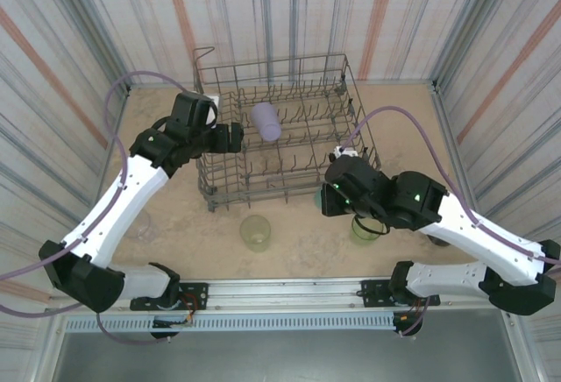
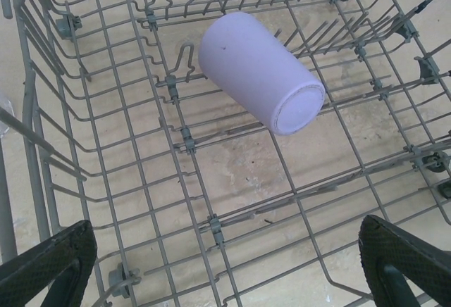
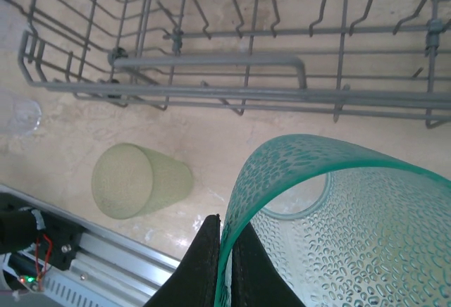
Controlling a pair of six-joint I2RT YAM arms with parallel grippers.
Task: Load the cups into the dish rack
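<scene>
The grey wire dish rack [image 1: 351, 102] stands at the table's middle back. A tall lavender cup [image 1: 265, 122] lies on its side inside the dish rack [image 2: 106, 145], and the left wrist view has this lavender cup [image 2: 257, 71] ahead of my jaws. My left gripper [image 1: 235, 137] hangs wide open over the rack's left part, its pads [image 2: 49, 265] apart with nothing between them. My right gripper [image 3: 225, 265] is shut on the rim of a teal cup [image 3: 352, 215], held just before the rack's near wall [image 3: 211, 60]. In the top view the right gripper [image 1: 326, 198] covers most of the teal cup [image 1: 317, 196].
One yellow-green cup [image 1: 256, 232] stands upright on the sand-coloured table in front of the rack, and it is the yellow-green cup [image 3: 137, 180] left of the teal one. A second yellow-green cup [image 1: 365, 229] sits under my right arm. A clear cup [image 1: 140, 224] stands at the left.
</scene>
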